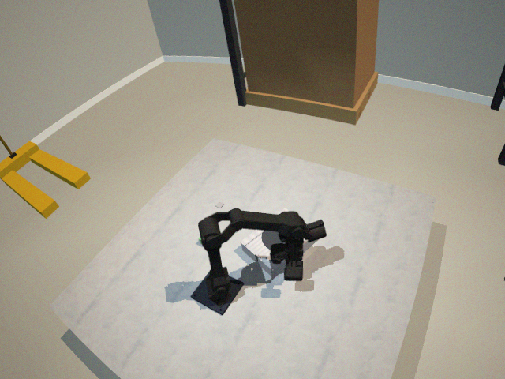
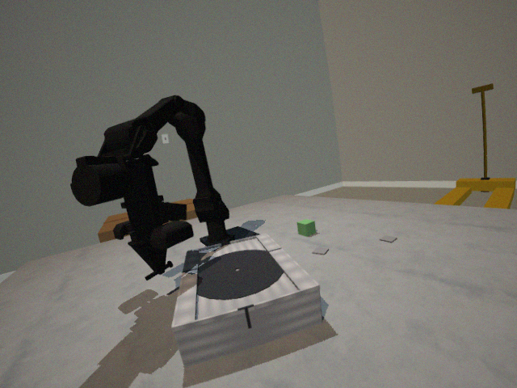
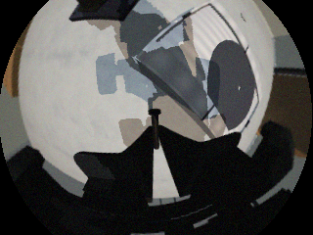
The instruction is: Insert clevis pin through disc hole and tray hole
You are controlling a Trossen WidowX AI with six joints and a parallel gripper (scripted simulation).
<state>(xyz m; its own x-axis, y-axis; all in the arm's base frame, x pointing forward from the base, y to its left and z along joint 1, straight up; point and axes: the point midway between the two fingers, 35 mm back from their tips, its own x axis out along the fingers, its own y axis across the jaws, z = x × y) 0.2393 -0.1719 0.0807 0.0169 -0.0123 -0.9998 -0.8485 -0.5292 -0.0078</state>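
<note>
Pinching the clevis pin [image 2: 156, 273] [image 3: 156, 128], apparently crosswise, the gripper [image 2: 161, 272] [image 3: 155, 128] should lift straight up, well inside the worktop's [image 1: 252, 350] [image 2: 397, 317] [image 3: 59, 98] edges, before tilting.
</note>
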